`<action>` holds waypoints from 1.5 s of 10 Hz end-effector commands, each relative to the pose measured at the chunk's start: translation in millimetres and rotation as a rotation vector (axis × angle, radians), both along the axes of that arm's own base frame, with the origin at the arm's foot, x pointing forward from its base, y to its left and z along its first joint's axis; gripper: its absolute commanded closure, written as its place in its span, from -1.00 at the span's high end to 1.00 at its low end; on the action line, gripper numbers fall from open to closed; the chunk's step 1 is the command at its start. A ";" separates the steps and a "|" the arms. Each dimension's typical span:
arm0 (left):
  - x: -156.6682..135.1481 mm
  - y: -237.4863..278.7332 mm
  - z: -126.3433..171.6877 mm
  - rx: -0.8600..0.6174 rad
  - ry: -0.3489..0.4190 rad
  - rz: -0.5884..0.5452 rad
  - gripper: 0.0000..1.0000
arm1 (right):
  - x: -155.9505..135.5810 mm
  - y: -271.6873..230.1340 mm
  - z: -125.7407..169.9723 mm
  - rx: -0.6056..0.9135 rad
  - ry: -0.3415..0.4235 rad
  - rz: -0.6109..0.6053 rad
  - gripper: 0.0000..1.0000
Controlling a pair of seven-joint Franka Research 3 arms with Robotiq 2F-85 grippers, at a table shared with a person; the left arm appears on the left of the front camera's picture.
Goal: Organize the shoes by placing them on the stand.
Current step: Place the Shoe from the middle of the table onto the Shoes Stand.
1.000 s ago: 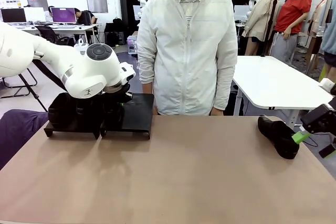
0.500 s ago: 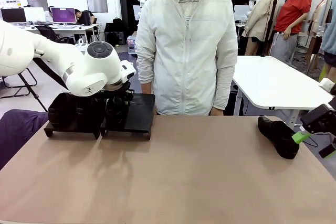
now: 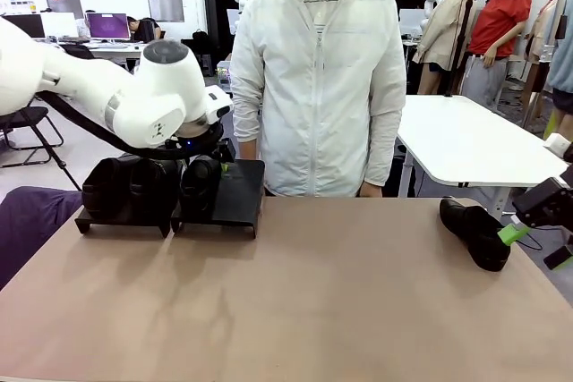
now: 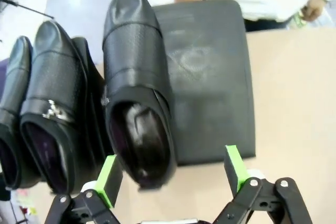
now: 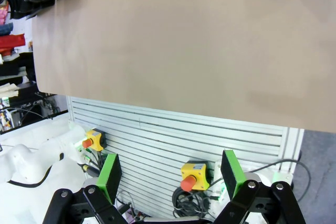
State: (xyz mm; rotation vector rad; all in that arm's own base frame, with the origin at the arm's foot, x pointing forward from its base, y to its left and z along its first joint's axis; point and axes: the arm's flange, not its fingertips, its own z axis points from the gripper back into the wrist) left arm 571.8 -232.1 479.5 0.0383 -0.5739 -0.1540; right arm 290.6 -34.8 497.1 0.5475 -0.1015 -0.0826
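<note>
Three black shoes rest on the stand. Two of them sit on the left platform. The third shoe lies on the left half of the right platform. My left gripper hovers open just above that shoe's heel, with nothing between its green fingers. A fourth shoe lies on the table at the far right. Beside it, at the table's right edge, my right gripper stands open and empty.
A person in a white jacket stands at the far side, right behind the stand, hands low at the table's edge. The brown table is bare between stand and lone shoe. Purple cloth lies at the left edge.
My left gripper has opened and let go of the third shoe, which now rests on the right platform. The left arm has lifted slightly. The right arm has not moved.
</note>
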 end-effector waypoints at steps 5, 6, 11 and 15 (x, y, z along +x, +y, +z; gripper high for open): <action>-34.7 45.6 54.5 -0.353 0.443 -0.230 1.00 | -0.3 -0.6 2.3 0.021 -0.005 0.006 1.00; -55.4 53.8 58.4 -0.427 0.533 -0.199 1.00 | -0.3 -0.6 2.3 0.021 -0.005 0.006 1.00; -246.6 157.4 69.7 -0.595 0.425 0.159 1.00 | -0.3 -0.6 2.3 0.021 -0.005 0.006 1.00; -290.2 218.3 9.1 -0.677 0.526 0.238 1.00 | -0.3 -0.6 2.3 0.021 -0.005 0.006 1.00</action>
